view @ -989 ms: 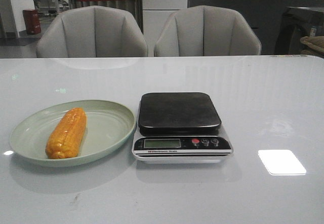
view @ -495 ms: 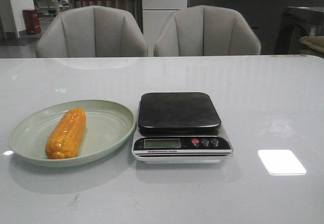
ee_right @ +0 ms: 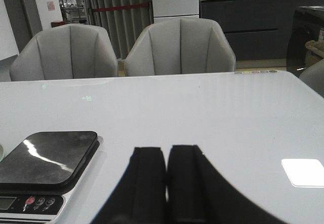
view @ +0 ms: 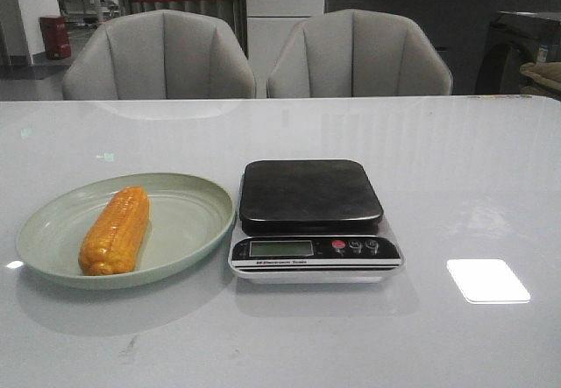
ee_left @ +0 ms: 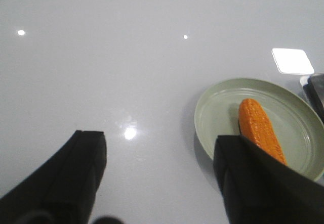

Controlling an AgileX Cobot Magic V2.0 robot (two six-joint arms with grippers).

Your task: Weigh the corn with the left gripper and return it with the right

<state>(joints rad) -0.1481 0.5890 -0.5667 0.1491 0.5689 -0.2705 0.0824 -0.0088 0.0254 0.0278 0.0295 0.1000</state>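
The orange-yellow corn (view: 115, 230) lies lengthwise on the pale green plate (view: 188, 222) at the table's front left. A kitchen scale (view: 311, 217) with a bare black platform stands just right of the plate. Neither arm shows in the front view. In the left wrist view my left gripper (ee_left: 159, 148) is open and empty above bare table, with the corn (ee_left: 258, 128) and plate (ee_left: 217, 113) beside one finger. In the right wrist view my right gripper (ee_right: 166, 155) is shut and empty, with the scale (ee_right: 45, 161) off to one side.
The white glossy table (view: 456, 169) carries only the plate and scale. Two grey chairs (view: 158, 55) stand behind its far edge. A bright light reflection (view: 487, 280) lies on the table at the front right.
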